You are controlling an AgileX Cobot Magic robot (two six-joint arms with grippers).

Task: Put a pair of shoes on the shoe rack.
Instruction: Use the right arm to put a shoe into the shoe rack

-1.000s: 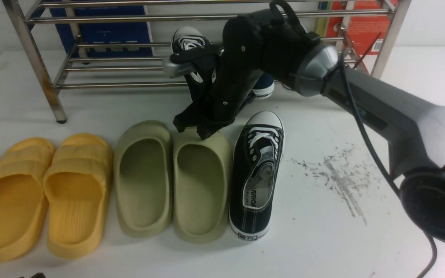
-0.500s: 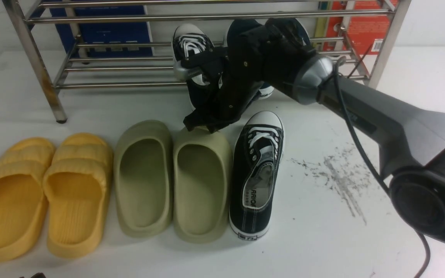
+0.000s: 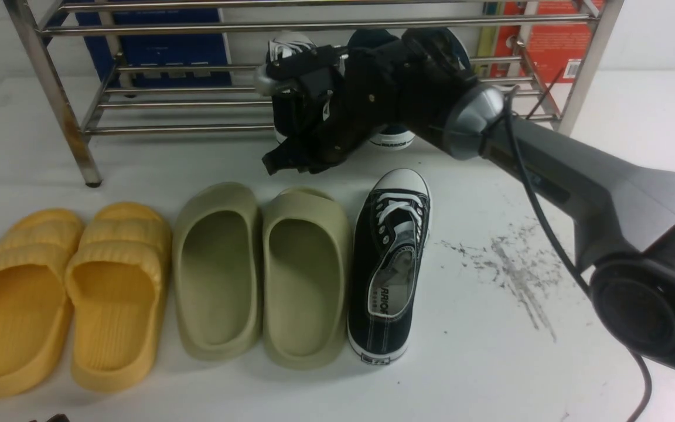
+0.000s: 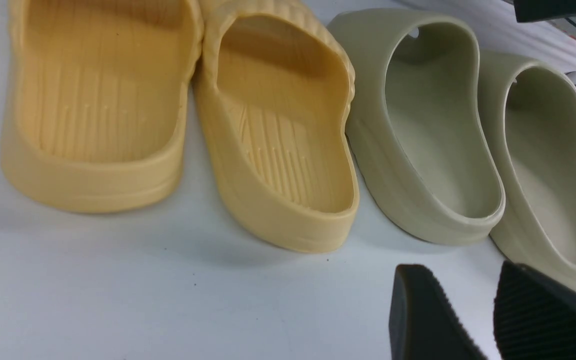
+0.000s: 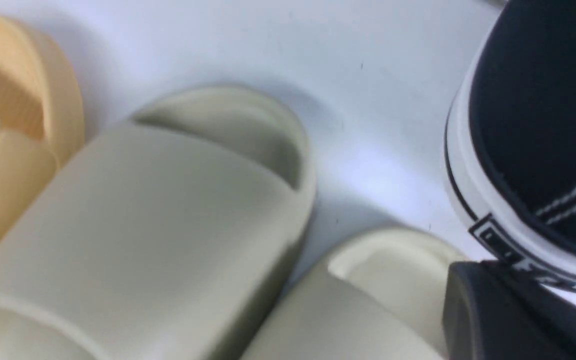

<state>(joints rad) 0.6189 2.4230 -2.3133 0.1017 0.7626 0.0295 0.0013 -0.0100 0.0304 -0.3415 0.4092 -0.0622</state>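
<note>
The right gripper (image 3: 292, 163) is pressed together at the heel of the racked canvas sneaker (image 3: 283, 114). The second black canvas sneaker (image 3: 385, 275) lies on the tabletop (image 3: 490, 363), nearside and rightward of the right gripper, its long axis directed toward the stainless-steel shoe rack (image 3: 179, 128); right-arm retrieval is judged suitable.

Kind of place unclear: white surface, shoe rack (image 3: 337, 26), shoes, robot arm (image 3: 595, 176).
</note>
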